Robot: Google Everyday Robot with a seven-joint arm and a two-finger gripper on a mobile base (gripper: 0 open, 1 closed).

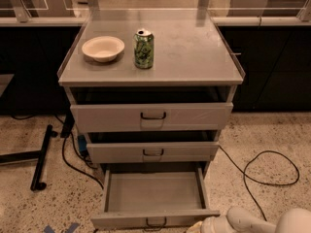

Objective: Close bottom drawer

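Observation:
The bottom drawer (154, 193) is the lowest of three grey drawers and is pulled far out. It is empty, with a slim front panel (121, 221) and a small dark handle (156, 223) at the centre. My gripper (201, 225) is at the bottom edge of the view, low at the right end of the drawer's front panel. Its white arm (252, 221) comes in from the bottom right. The gripper's tip is partly cut off by the frame edge.
The middle drawer (153, 152) and top drawer (151, 116) stand slightly out. On the cabinet top (194, 52) are a white bowl (102, 48) and a green can (144, 48). A black cable (269, 169) loops on the floor at the right. A black stand foot (41, 157) lies at the left.

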